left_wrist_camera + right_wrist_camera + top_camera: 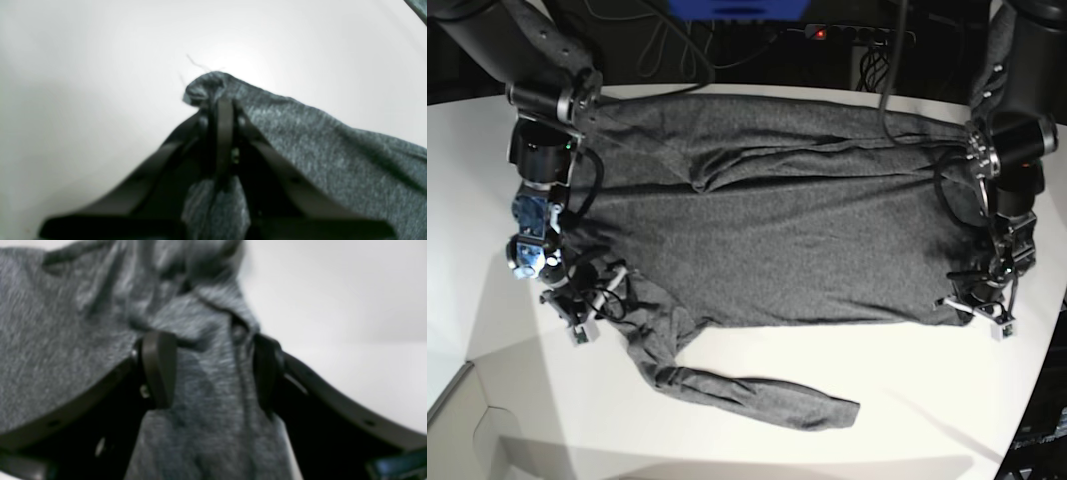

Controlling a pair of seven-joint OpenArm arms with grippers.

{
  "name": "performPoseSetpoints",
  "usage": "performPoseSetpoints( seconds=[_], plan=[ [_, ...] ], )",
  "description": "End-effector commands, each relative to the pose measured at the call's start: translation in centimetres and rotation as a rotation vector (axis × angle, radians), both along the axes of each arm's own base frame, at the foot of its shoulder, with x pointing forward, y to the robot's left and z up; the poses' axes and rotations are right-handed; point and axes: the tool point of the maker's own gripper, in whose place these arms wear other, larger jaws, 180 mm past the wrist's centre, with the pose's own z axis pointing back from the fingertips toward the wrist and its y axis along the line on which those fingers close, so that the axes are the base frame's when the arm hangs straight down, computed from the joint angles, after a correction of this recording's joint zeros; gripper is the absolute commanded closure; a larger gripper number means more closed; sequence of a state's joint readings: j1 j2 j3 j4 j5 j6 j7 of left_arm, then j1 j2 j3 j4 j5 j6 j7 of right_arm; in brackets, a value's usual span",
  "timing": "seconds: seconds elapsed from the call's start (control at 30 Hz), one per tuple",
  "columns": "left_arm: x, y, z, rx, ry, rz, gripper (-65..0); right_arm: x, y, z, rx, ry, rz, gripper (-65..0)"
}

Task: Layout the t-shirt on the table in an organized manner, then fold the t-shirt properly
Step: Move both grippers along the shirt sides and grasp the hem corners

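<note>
- The t-shirt, dark heather grey and plain, lies spread across the middle of the white desk, its body mostly flat with long creases running across its far part.
- In the base view one long sleeve trails off the shirt's near left corner and lies slanted on the desk towards the near edge, ending in a cuff well clear of the body.
- The left pincer sits at the shirt's near right corner in the base view; its wrist view shows the two dark fingers drawn together with a bunched tip of grey cloth poking out beyond them, so it is clamped on the t-shirt.
- Beyond that pinched tip is bare desk, with a loose thread or two sticking out of the cloth.
- The right pincer is at the shirt's left side in the base view, close to where the sleeve joins the body.
- Its fingers stand wide apart, one on each side of a raised fold of the t-shirt; the cloth runs between them, and the blur hides whether the pads touch it.
- To the right of that fold in the right wrist view lies bare desk.
</note>
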State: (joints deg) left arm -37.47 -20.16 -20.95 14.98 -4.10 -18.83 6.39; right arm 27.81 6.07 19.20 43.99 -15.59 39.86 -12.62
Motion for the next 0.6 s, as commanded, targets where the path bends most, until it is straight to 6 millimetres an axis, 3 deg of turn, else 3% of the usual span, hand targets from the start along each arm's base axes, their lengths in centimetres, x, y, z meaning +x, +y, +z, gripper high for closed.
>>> performPoseSetpoints(
  seconds=[0.0,0.57],
  plan=[
    [0.77,0.89,1.34,0.012,-0.024,0.008,-0.2,2.1,-0.64,2.53,0.01,-0.07,-0.01,-36.5],
    [0.01,0.91,0.55,0.014,-0.008,0.006,-0.2,2.48,-0.61,2.88,0.049,-0.117,-0.021,-36.1]
  ],
)
